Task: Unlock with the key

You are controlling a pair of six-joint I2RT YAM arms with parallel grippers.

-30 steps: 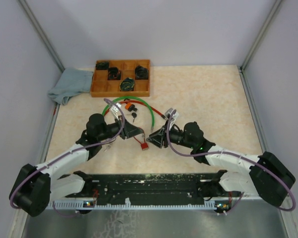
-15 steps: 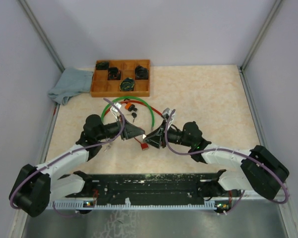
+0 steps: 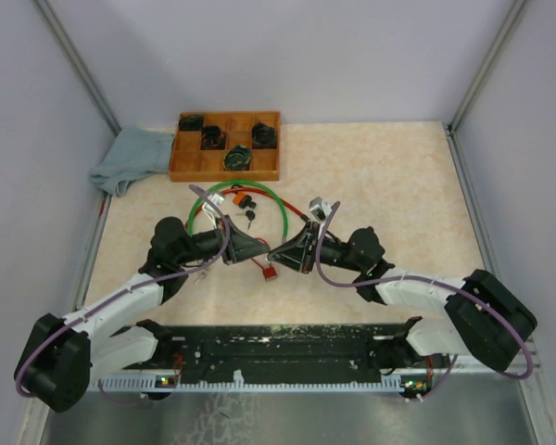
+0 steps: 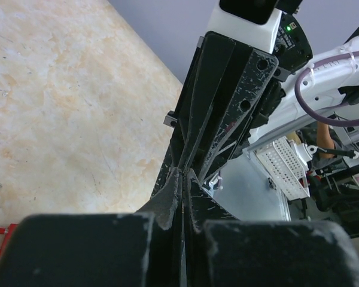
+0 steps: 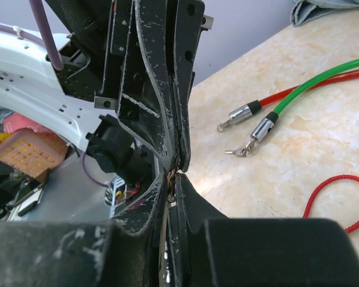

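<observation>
The left claw (image 3: 259, 250), pressed together, meets the right claw (image 3: 274, 253) tip to tip near a small red lock (image 3: 270, 272). Whether the right claw pinches anything, I cannot tell.

Matt black plastic fingers (image 4: 227, 101) of the right gripper (image 3: 272, 252) scratched and scuffed, beige marbled tabletop (image 3: 389, 185) beneath it smooth and matt, glossy green plastic-coated cable (image 5: 323, 84) beyond it tipped with shiny metal.
</observation>
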